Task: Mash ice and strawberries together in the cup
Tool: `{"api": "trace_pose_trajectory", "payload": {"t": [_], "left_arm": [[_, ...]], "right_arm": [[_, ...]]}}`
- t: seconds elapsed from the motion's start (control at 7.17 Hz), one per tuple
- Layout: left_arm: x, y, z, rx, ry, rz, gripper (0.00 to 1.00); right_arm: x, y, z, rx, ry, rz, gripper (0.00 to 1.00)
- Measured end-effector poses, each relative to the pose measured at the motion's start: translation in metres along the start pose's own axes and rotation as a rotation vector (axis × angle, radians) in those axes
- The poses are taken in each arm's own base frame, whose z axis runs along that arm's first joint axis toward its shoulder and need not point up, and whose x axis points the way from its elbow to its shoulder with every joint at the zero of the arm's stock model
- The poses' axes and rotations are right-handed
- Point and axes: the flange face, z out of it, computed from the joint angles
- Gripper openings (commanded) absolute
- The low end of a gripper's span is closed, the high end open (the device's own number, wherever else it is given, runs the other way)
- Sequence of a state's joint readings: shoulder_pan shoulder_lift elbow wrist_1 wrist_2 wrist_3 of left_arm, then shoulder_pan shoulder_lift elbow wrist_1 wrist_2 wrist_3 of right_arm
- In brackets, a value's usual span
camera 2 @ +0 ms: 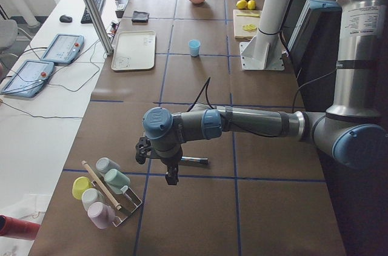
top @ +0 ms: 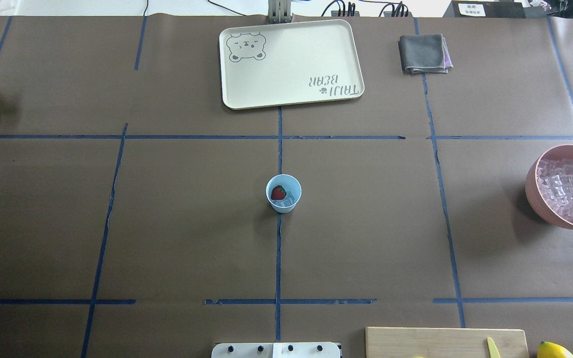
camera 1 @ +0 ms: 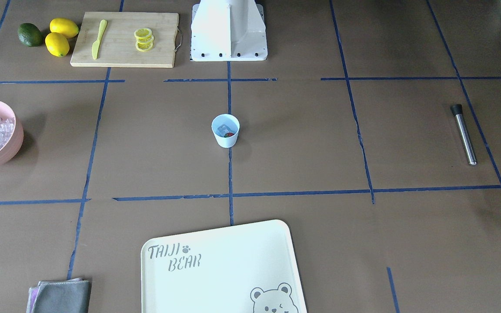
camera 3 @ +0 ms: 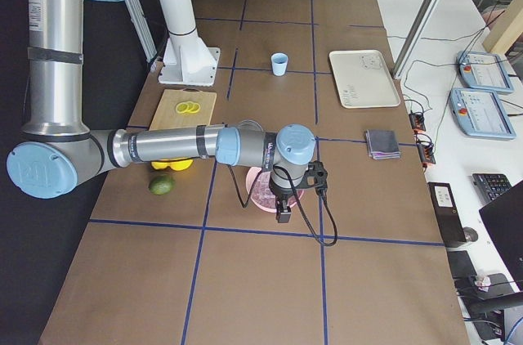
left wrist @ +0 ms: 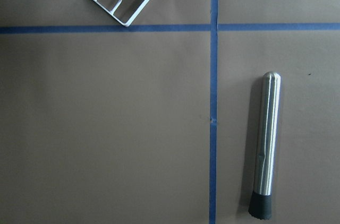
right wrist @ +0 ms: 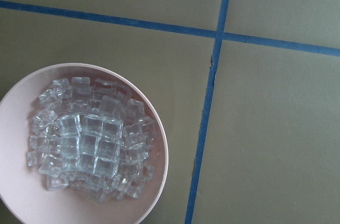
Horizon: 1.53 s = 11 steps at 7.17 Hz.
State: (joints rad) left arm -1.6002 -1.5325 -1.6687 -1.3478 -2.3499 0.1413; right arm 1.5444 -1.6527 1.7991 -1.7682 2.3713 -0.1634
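Observation:
The pale blue cup (camera 1: 225,130) (top: 283,193) stands upright at the table's centre. Inside it lie a red strawberry (top: 279,193) and clear ice (top: 290,198). More ice cubes (right wrist: 87,144) fill a pink bowl (right wrist: 16,192) (top: 532,191). A steel muddler (left wrist: 265,144) (camera 1: 464,134) lies flat on the table. My left gripper (camera 2: 171,176) hangs well above the table beside the muddler. My right gripper (camera 3: 283,212) hovers over the pink bowl. Each gripper shows only in a side view, so I cannot tell whether it is open or shut.
A cream bear tray (top: 291,64) sits beyond the cup, with a grey cloth (top: 423,53) beside it. A cutting board (camera 1: 124,39) holds lemon slices and a yellow knife, with lemons (camera 1: 61,37) and a lime (camera 1: 30,34) alongside. A cup rack (camera 2: 106,192) stands near the left gripper.

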Motion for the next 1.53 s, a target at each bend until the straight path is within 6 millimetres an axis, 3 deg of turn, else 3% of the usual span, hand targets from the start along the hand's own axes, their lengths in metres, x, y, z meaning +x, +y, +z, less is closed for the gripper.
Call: {"api": "trace_pose_trajectory", "payload": {"t": [0.28,0.98,1.53], "left_arm": [[-0.001,0.009,0.005,0.004,0.022,0.009,1.00],[0.005,0.009,0.003,0.063,0.046,0.058,1.00],[0.012,0.034,-0.001,0.070,0.050,0.072,1.00]], "right_arm": [[-0.003,0.000,-0.002,0.005,-0.002,-0.010,1.00],[-0.006,0.000,0.000,0.002,-0.006,-0.019,1.00],[-0.002,0.001,-0.001,-0.005,0.046,-0.027,1.00]]}}
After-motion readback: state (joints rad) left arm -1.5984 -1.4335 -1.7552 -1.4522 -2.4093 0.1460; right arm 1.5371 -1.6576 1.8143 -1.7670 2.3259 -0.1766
